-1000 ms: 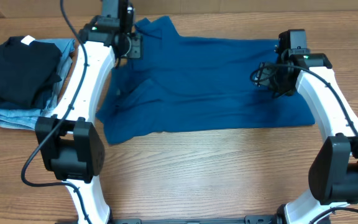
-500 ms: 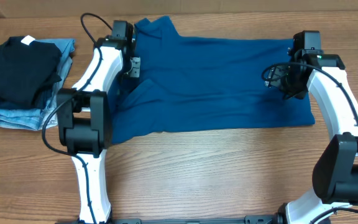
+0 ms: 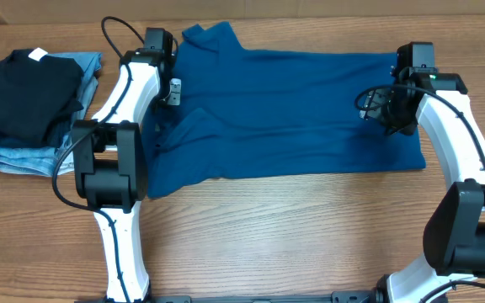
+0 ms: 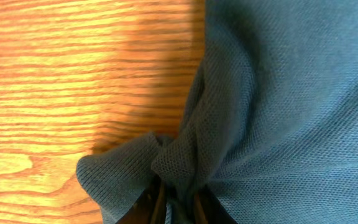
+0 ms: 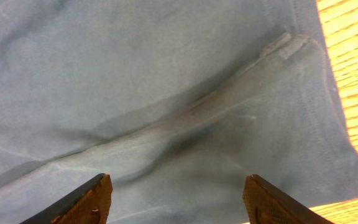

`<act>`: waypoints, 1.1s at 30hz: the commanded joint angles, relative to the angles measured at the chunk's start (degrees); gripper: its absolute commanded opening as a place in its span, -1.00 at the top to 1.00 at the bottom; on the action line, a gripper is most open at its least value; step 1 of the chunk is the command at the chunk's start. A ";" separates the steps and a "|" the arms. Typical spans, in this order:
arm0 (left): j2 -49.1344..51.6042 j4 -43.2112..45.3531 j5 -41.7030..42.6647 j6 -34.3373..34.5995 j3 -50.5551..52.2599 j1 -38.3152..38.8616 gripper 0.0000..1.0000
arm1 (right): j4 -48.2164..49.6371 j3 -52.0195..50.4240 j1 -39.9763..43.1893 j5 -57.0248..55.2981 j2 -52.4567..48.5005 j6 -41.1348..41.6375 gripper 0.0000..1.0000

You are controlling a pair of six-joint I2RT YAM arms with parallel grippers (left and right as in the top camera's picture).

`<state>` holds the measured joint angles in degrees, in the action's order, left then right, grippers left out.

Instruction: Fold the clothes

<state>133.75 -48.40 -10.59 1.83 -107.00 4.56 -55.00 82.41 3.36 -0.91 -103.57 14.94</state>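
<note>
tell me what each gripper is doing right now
left gripper: closed on a bunched edge of the shirt
right gripper: open, over the shirt, holding nothing

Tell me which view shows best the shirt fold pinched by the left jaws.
The left wrist view: the shirt fold bunches right between the left jaws. Overhead, it is tiny beside the left arm; the right wrist view shows another hem.

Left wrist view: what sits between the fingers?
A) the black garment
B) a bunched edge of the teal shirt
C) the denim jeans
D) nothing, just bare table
B: a gathered fold of the teal shirt runs down into the left gripper at the bottom of the view, with the wooden table bare to the side.
</note>
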 commanded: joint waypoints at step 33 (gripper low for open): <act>0.44 -10.34 15.02 2.43 -21.03 -0.04 -0.72 | 36.63 0.70 0.26 -0.92 -20.81 -9.46 0.92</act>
<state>134.47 -58.61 4.95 4.71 -127.96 4.14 -18.85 82.46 3.38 -1.54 -123.37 6.20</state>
